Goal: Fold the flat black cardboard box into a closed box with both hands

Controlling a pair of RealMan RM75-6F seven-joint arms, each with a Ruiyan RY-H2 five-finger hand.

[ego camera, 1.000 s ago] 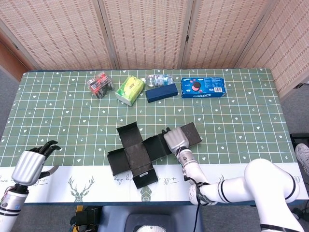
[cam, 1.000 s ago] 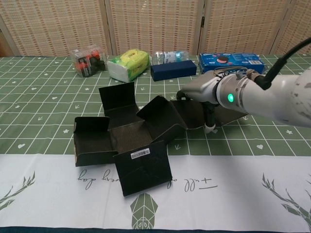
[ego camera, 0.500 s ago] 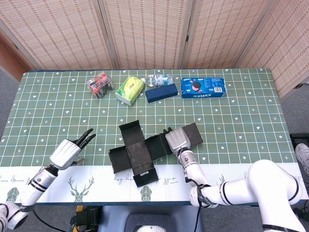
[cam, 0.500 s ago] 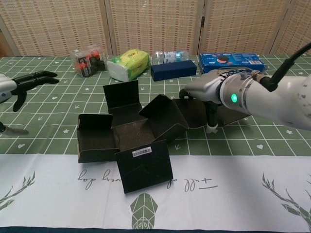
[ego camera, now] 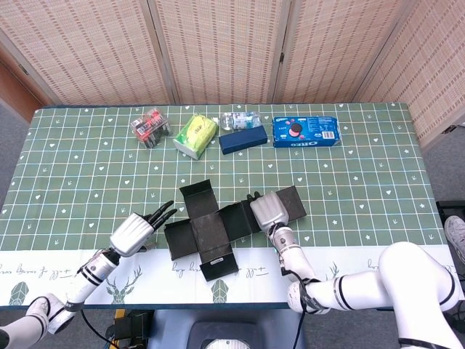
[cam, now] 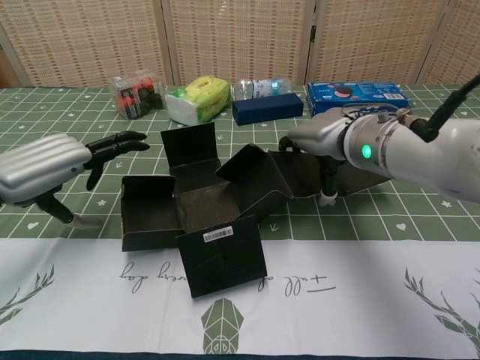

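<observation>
With the right hand resting, apparently fingers-down, on the right flap of the black cardboard box lying unfolded mid-surface, the spread, empty left hand beside it could shove the sheet sideways instead of lifting a flap.

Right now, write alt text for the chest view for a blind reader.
An unfolded black cardboard box lies on a green checked table, the right hand resting on its right flap and the open left hand beside its left flap. Packaged goods line the far edge.
</observation>
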